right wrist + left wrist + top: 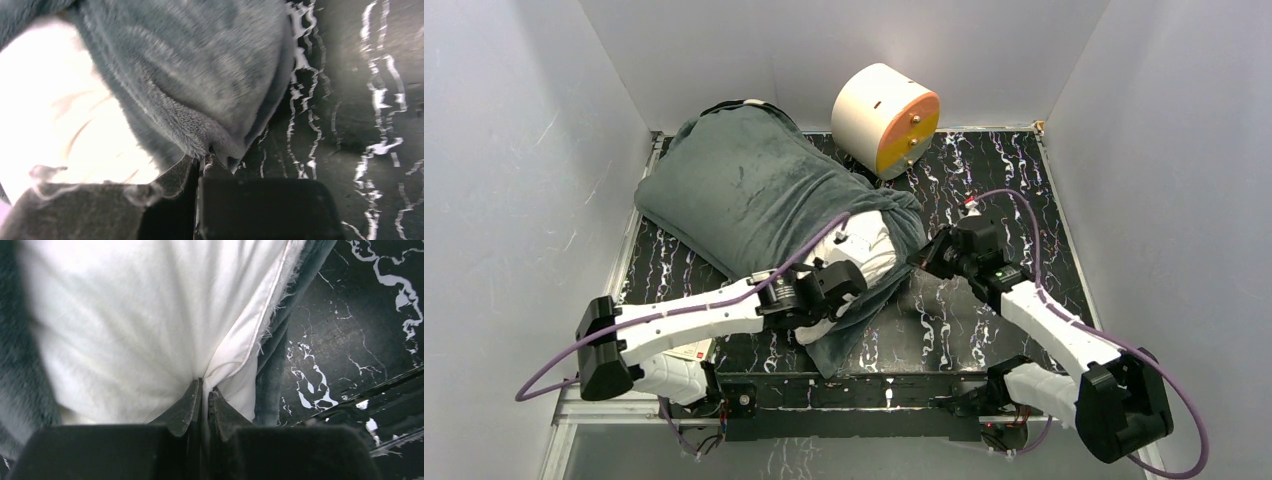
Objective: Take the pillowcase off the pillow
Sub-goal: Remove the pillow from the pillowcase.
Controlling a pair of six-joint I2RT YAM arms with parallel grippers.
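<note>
**Both grips set; left re-grip due**

Pillowcase (744,190), grey side up, lies left-centre on counter (984,190). Pillow (872,245) is bared at the case's near mouth. Left jaws are closed on a pinch of white pillow, right jaws closed on the grey hem. Next, likely: left lets go and re-grips while right keeps hold of hem. Tag (692,352) by left base possibly printed, unreadable. No other writing.
</note>
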